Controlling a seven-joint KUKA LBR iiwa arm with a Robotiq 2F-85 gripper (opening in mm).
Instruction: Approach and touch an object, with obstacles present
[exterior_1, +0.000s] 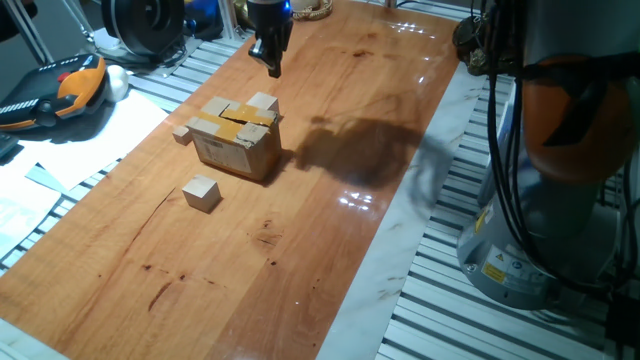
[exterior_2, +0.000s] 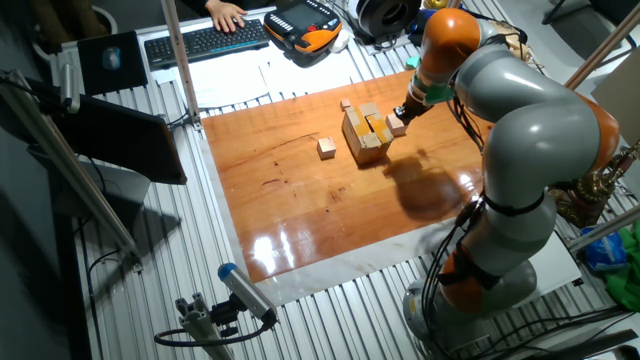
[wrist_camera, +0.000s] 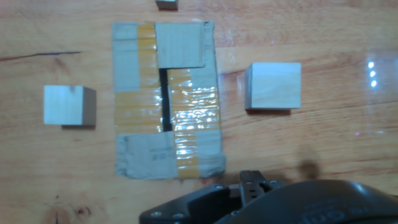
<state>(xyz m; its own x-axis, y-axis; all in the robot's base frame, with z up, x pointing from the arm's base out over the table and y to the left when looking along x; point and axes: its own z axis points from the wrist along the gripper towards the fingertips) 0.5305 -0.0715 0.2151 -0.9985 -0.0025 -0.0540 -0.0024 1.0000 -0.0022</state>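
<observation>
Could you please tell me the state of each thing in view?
Gripper: in the air, holding nothing; shut.
Cardboard box: upright, flaps taped shut.
Far wooden cube: resting flat, untouched, apart from the box.
Near wooden cube: resting flat, untouched.
Tiny block: resting, untouched.

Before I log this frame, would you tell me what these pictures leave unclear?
- Gripper: small in the fixed views, fingers cut off at the hand view's bottom edge.
- Tiny block: cropped by the hand view's top edge.
- Cube behind the box: partly hidden in one fixed view.
</observation>
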